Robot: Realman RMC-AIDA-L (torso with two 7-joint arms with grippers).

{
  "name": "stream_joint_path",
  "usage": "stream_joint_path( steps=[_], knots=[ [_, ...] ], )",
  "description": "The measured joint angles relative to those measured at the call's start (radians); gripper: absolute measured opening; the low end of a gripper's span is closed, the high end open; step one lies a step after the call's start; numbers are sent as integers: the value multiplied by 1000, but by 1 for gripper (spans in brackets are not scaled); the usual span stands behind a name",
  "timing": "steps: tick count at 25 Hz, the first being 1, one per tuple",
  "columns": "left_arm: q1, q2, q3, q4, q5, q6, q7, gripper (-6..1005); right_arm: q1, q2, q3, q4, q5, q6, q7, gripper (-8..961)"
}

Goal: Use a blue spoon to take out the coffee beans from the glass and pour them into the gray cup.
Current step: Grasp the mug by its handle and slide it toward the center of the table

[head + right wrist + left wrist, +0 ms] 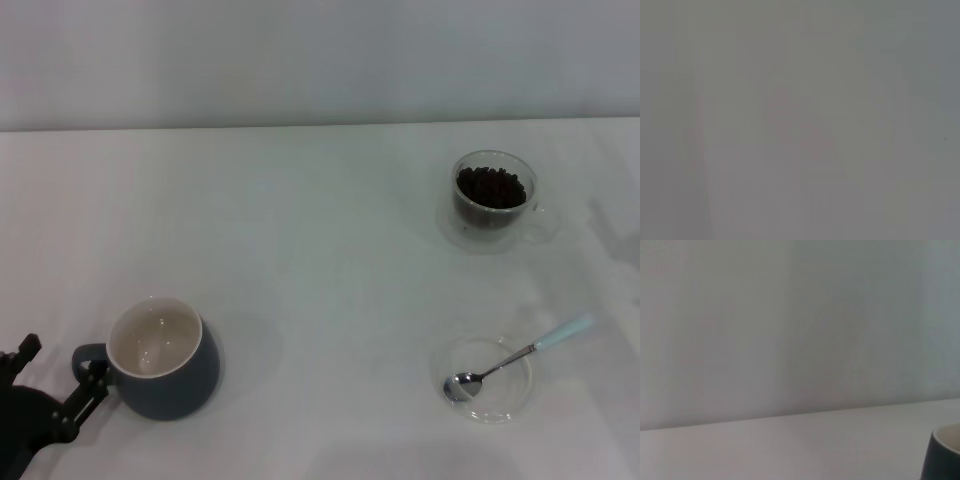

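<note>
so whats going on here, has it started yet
Nothing is being handled yet. The blue spoon lies with its bowl in a shallow clear dish on the robot's right, its handle sticking out over the rim. The glass behind it holds coffee beans. The gray cup sits empty on the left, with the left tool next to its handle. The right tool is out of view.

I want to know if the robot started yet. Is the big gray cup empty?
Empty, as far as the head view shows. The gray cup stands upright with only cream-white inside visible; the coffee beans are all in the glass.
</note>
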Motion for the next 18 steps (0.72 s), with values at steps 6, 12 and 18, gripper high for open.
stream_joint_path(
  steps=[6,12,18],
  knots=[
    [-13,0,7,1,1,-9,5,837,0,-1,3,-1,3,1,0,835],
    [-21,-2,7,5,6,-19,19,763,0,-1,5,-1,5,3,-3,835],
    [-27,-3,7,10,6,-36,19,452,1,-1,5,-1,5,4,-1,835]
  ],
)
